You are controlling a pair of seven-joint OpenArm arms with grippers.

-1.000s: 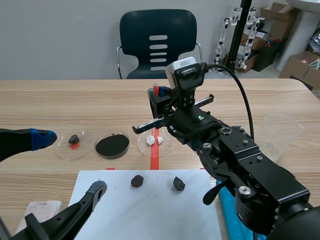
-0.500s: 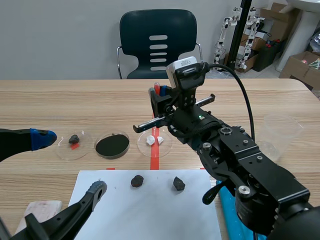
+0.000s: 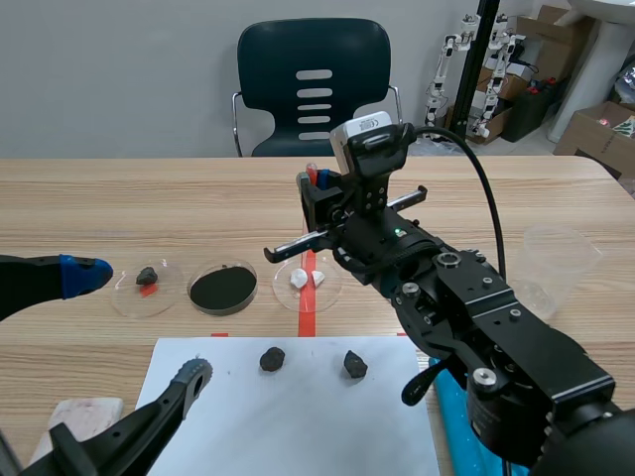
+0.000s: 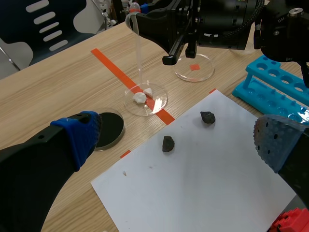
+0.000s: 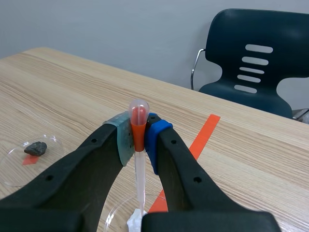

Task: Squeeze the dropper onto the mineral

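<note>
A clear dropper [image 3: 310, 198] with an orange-red bulb [image 5: 138, 121] hangs upright, and my right gripper [image 5: 139, 134] is shut on the bulb. The dropper's tube [image 4: 139, 58] ends just above white mineral pieces [image 4: 140, 97] in a clear dish [image 3: 327, 285] on the tape line. In the right wrist view one white mineral piece [image 5: 136, 220] shows right under the dropper's tip. My left gripper [image 4: 176, 140] stands open high over the white paper [image 4: 203, 179].
A black-filled dish [image 3: 223, 287] and a dish with a dark rock [image 3: 147, 276] lie left of the white one. Two dark rocks [image 3: 272, 358] [image 3: 354, 364] rest on the paper. A clear cup [image 3: 556, 263] stands at the right and a blue tube rack [image 4: 275, 79] near the right arm.
</note>
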